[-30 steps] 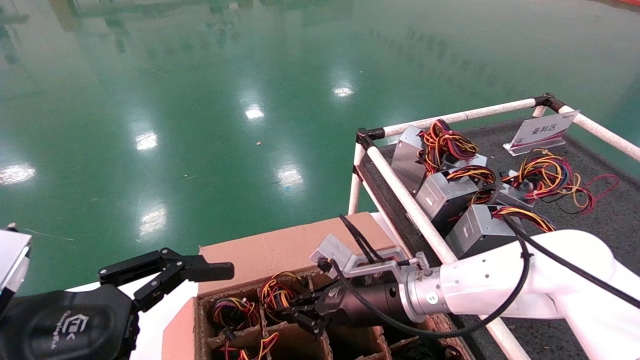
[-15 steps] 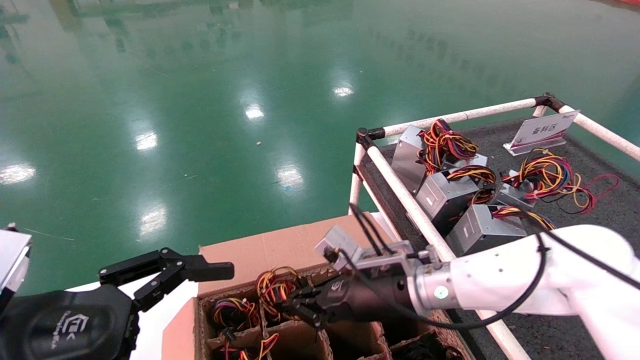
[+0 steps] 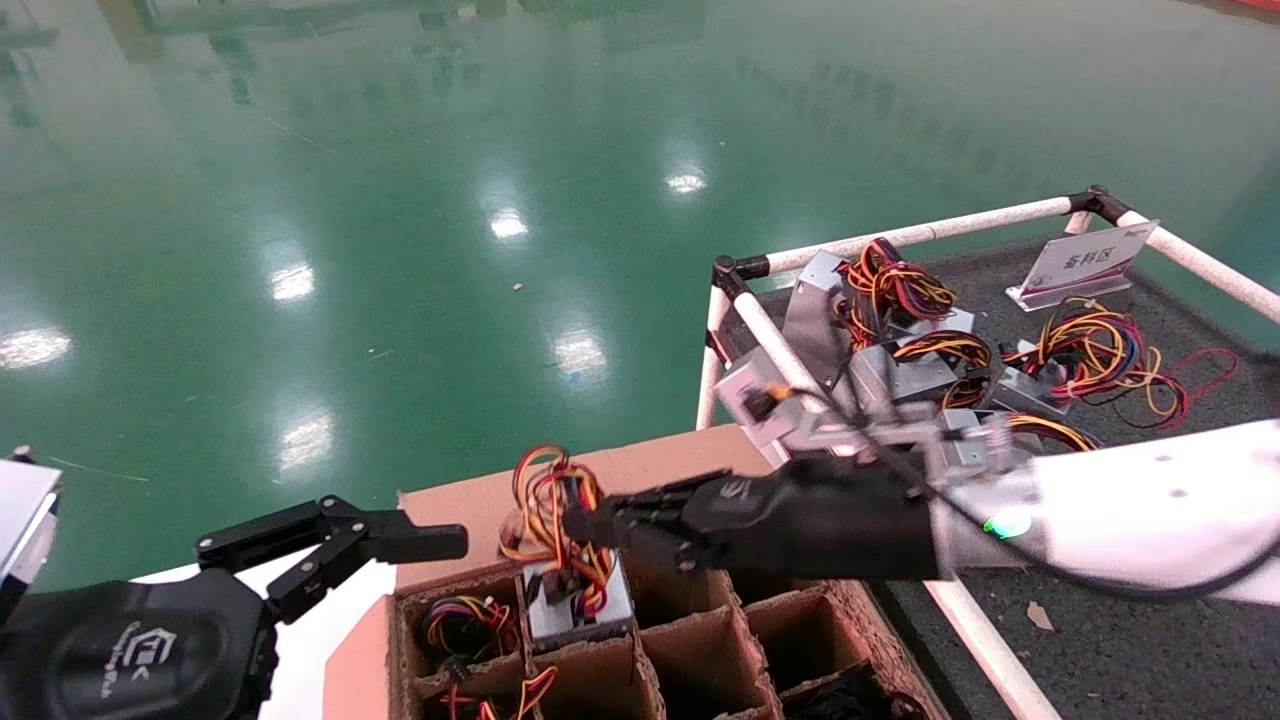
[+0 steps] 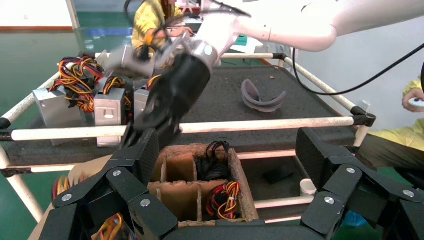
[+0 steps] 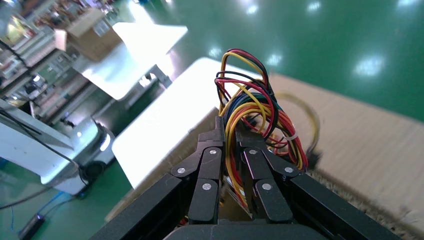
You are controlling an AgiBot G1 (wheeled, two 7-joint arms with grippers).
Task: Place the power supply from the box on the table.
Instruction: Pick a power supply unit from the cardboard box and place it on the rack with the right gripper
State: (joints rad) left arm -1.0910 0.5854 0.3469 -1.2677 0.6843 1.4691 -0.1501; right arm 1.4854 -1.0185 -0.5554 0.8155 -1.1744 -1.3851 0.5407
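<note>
Cardboard box [image 3: 690, 655]: we saw ragged square cells.
Right gripper [image 3: 590, 525]: clamped on the power supply [image 3: 575, 600] wires.
Left gripper [image 3: 330, 545]: fingers apart, parked.
Floor [image 3: 400, 200]: glossy green.

head high, wrists close, box [image 3: 560, 500] shared

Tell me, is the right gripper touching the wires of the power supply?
Touching. In the right wrist view the right gripper has its fingers closed around the wires of the power supply, which pass between them.
</note>
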